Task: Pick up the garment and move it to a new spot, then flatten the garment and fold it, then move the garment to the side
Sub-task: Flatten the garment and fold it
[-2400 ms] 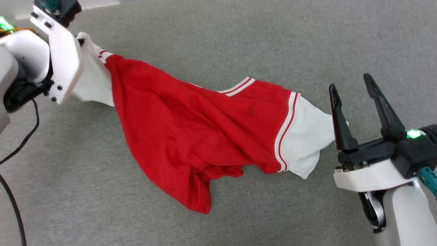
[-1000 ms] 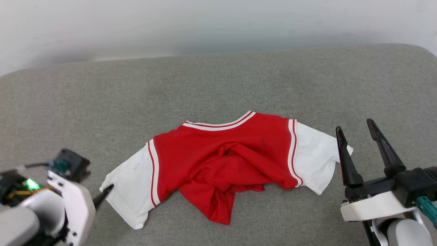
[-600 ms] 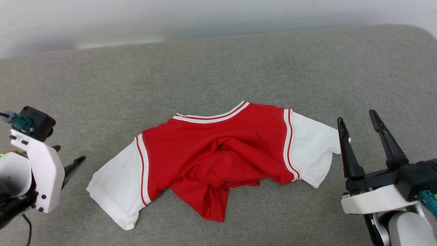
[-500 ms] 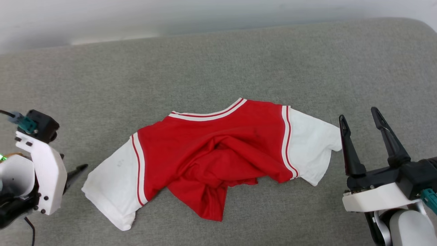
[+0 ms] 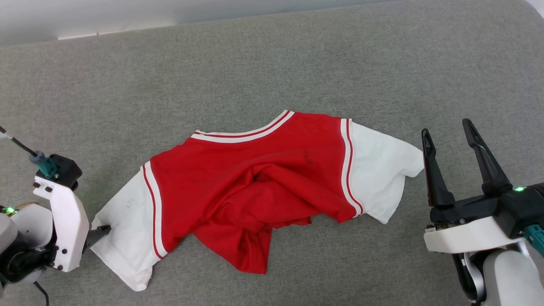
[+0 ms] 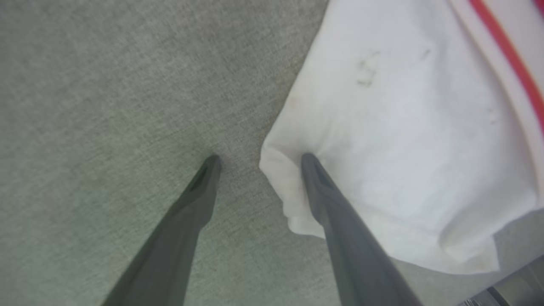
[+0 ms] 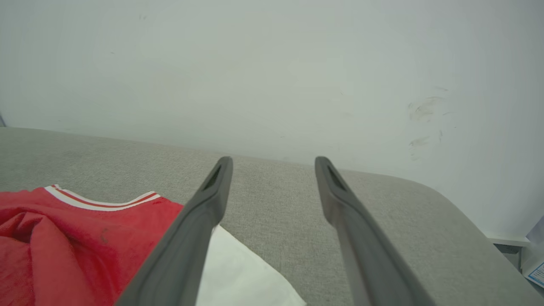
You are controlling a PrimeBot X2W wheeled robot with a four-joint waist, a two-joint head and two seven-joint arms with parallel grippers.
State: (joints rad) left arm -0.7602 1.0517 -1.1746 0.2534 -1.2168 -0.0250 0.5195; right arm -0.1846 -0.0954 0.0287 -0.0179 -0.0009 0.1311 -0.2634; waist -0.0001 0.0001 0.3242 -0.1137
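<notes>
While looking down from the head, see the garment [image 5: 238, 178] lying on the grey cushion [image 5: 272, 63], roughly central and well short of the pale wall [image 7: 272, 63]. Lies with the striped neck trim [image 5: 244, 135] toward the far side and a white sleeve spread out to either hand. Red body bunched into deep folds at the middle, drawn to a loose point on the near side.

At the lower left, the left sleeve [image 5: 127, 229] reaching down to the left gripper [image 6: 257, 158]. Jaws parted to a moderate gap there, gripping nothing: one fingertip [image 6: 212, 160] over bare cushion, the other [image 6: 304, 158] at the sleeve's rolled hem, with the hem's corner lying partway into the gap. Hard to tell from the wrist view: pressing on the cloth, or sitting just over it. Faint dark smudges on the white fabric beyond.

Over on the other side, the right gripper [image 5: 446, 127] spread wide and empty, just beside the tip of the right sleeve [image 5: 378, 170]. Seen from its own wrist, points along the cushion toward the wall, with white sleeve and a slice of red showing below and beside one finger.
</notes>
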